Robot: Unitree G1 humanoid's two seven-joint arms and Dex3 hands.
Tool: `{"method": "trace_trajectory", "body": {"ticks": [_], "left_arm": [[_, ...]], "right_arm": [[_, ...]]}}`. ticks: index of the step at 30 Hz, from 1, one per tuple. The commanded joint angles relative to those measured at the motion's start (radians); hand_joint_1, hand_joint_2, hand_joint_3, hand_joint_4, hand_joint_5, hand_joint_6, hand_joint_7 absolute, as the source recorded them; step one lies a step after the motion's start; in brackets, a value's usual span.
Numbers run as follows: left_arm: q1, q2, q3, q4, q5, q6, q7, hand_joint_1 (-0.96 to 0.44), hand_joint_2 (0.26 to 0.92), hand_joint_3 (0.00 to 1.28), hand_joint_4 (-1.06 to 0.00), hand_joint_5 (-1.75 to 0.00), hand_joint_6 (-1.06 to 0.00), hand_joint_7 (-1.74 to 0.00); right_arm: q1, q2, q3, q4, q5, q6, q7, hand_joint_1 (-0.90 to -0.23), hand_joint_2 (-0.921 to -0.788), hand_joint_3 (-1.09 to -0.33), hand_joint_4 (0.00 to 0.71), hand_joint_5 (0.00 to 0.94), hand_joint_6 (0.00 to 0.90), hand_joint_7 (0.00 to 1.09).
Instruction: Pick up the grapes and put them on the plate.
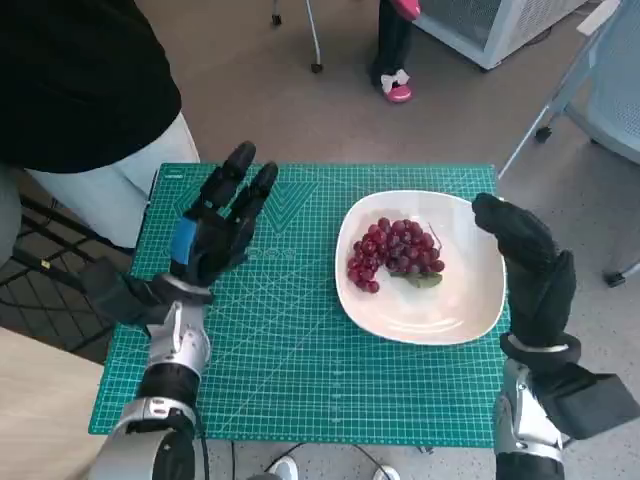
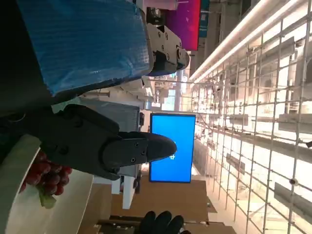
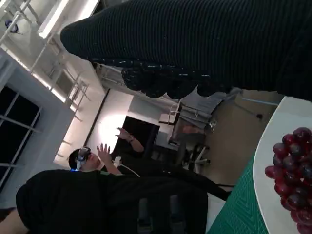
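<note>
Green mat [image 1: 300, 330] print seems too small to read.

Left hand [image 1: 215, 232]: black segmented fingers [image 1: 240, 162], blue tape over its back; in the left wrist view the tape [image 2: 83, 41] shows faint ribbing, with a pale screwed housing beside it; left forearm [image 1: 172, 355]: silver-grey shell with black joint bands; right hand [image 1: 528, 262]: black knitted glove, ribbed weave; right forearm [image 1: 527, 425]: pale shell, black cuff, black block at its side.
</note>
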Motion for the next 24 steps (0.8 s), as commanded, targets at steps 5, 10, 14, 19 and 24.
{"method": "trace_trajectory", "body": {"ticks": [5,10,14,19,24], "left_arm": [[0.035,-0.011,-0.002,-0.019,0.005,-0.009,-0.003,-0.63,0.921,0.43,-0.26,-0.01,-0.32,-0.03],[0.043,-0.013,-0.003,-0.027,0.004,-0.003,-0.007,-0.63,0.921,0.42,-0.25,-0.01,-0.32,-0.03],[0.048,-0.013,-0.003,-0.037,0.0,0.005,-0.013,-0.63,0.921,0.42,-0.26,-0.01,-0.32,-0.03],[0.053,-0.014,-0.004,-0.049,-0.001,0.009,-0.015,-0.63,0.921,0.42,-0.26,-0.01,-0.32,-0.02],[0.058,-0.017,-0.004,-0.057,0.0,0.006,-0.014,-0.63,0.921,0.41,-0.26,-0.01,-0.33,-0.02]], "right_arm": [[-0.009,0.001,0.008,0.034,0.005,0.013,0.018,-0.62,-0.921,-0.855,0.392,0.0,0.178,0.18],[-0.017,0.001,0.013,0.037,0.008,0.02,0.024,-0.617,-0.921,-0.858,0.392,0.0,0.175,0.18],[-0.018,0.0,0.015,0.034,0.009,0.024,0.028,-0.615,-0.921,-0.86,0.391,0.0,0.172,0.18],[-0.017,-0.001,0.015,0.03,0.008,0.026,0.031,-0.617,-0.921,-0.861,0.391,0.0,0.167,0.18],[-0.019,-0.003,0.012,0.033,0.011,0.025,0.036,-0.617,-0.921,-0.862,0.39,0.0,0.165,0.18]]}}
